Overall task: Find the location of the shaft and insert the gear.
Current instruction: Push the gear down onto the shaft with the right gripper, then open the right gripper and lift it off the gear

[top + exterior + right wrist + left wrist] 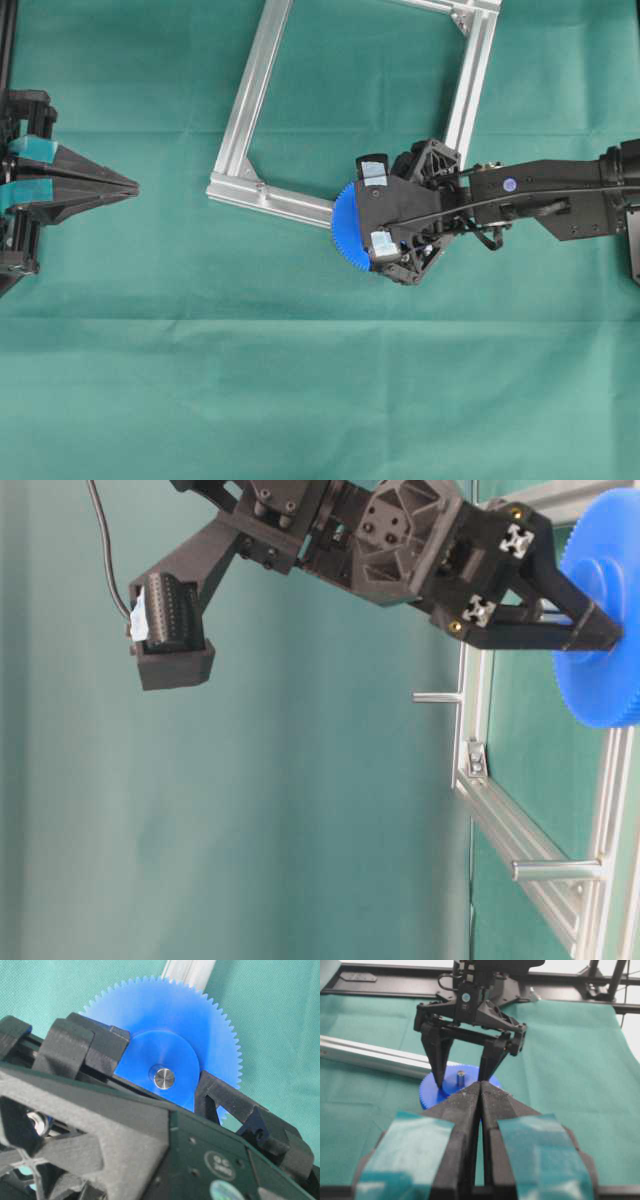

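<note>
The blue gear [345,225] [605,670] [432,1095] [165,1015] lies flat by the end of the aluminium frame's near rail. The silver shaft [460,1079] [164,1078] stands up through its centre hole. My right gripper [366,216] [600,620] [461,1081] [160,1072] points down over the gear. Its fingers [439,1067] sit against either side of the raised hub, shut on it. My left gripper [135,185] [480,1085] hovers at the far left of the table, shut and empty, pointing toward the gear.
The open aluminium frame [250,110] [500,820] [370,1057] lies on the green cloth behind the gear, with corner brackets. In the table-level view two silver pegs [435,695] [555,870] stick out of its rails. The right arm [560,190] reaches in from the right edge.
</note>
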You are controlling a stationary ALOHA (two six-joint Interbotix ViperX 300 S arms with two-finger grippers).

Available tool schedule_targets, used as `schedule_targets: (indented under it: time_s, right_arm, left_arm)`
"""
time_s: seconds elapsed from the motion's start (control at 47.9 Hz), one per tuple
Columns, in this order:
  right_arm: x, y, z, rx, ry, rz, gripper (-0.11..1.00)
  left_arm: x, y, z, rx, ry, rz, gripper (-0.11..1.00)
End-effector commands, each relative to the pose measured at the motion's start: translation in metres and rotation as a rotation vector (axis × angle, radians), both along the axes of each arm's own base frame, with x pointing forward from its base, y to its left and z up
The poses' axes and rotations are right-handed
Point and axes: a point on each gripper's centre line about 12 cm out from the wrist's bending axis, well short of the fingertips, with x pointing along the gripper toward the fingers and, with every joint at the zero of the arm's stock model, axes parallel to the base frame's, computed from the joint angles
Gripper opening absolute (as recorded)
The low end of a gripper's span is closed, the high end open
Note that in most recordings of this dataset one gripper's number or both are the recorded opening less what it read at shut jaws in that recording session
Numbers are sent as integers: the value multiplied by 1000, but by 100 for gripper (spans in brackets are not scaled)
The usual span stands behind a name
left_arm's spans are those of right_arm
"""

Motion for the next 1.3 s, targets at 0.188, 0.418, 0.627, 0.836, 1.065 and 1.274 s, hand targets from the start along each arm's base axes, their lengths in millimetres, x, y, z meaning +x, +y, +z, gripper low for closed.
schedule_targets:
  time_s: [0.188, 0.418, 0.627, 0.836, 1.065, 1.274]
  right_arm:
    - [4, 3, 9, 2, -31, 6, 89]
    - [4, 2, 21, -1, -63, 8, 87]
    - [3, 2, 43, -9, -113, 13, 87]
    - [-1, -1, 61, -34, -125, 18, 87]
    - [-6, -3, 82, -53, -130, 15, 86]
    - [-13, -3, 99, -55, -166, 13, 86]
  left_arm:
    - [2, 0, 4, 0, -9, 2, 0]
    - [2, 0, 4, 0, -9, 2, 0]
    - [2, 0, 5, -3, -12, 2, 0]
    - [2, 0, 5, 0, -11, 2, 0]
    - [2, 0, 5, 0, -12, 2, 0]
    - [2, 0, 6, 0, -14, 2, 0]
